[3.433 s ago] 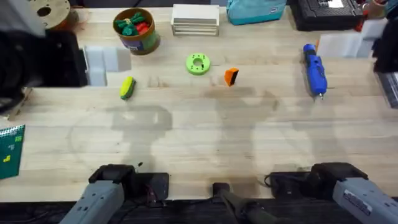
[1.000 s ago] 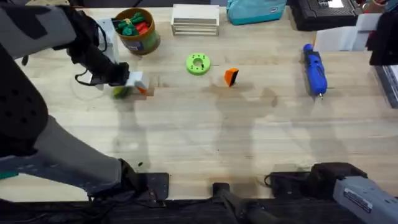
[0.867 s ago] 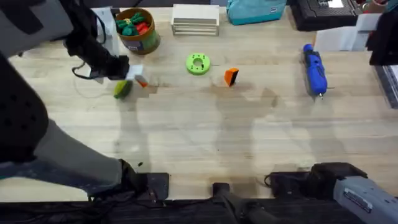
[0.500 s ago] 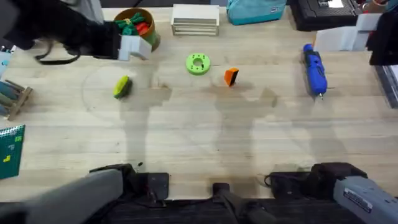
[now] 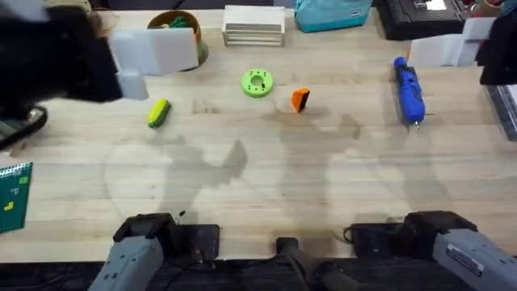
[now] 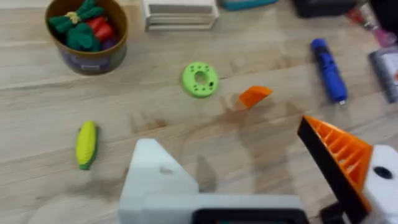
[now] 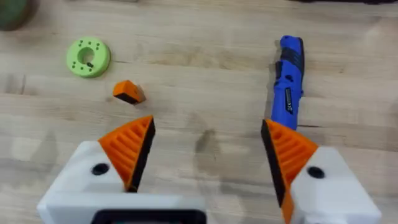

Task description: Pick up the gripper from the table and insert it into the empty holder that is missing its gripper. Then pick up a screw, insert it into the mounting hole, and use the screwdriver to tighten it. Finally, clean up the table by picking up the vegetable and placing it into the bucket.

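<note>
The small orange gripper lies loose on the table, right of the green disc. My left gripper hangs open high above the table. One of its fingers is the bare white holder; the other carries an orange ribbed pad. The left arm looms dark at the upper left. The blue screwdriver lies at the right. The yellow-green vegetable lies at the left, below the bucket. My right gripper is open and holds nothing. I cannot make out a screw.
A bright-green ring disc sits mid-table at the back. A white stacked box, a teal bag and a black case line the far edge. A green card lies at the left edge.
The left arm reached down beside the vegetable, then lifted up and back to the left, close under the camera. The vegetable shifted slightly left. The right arm has shifted slightly.
</note>
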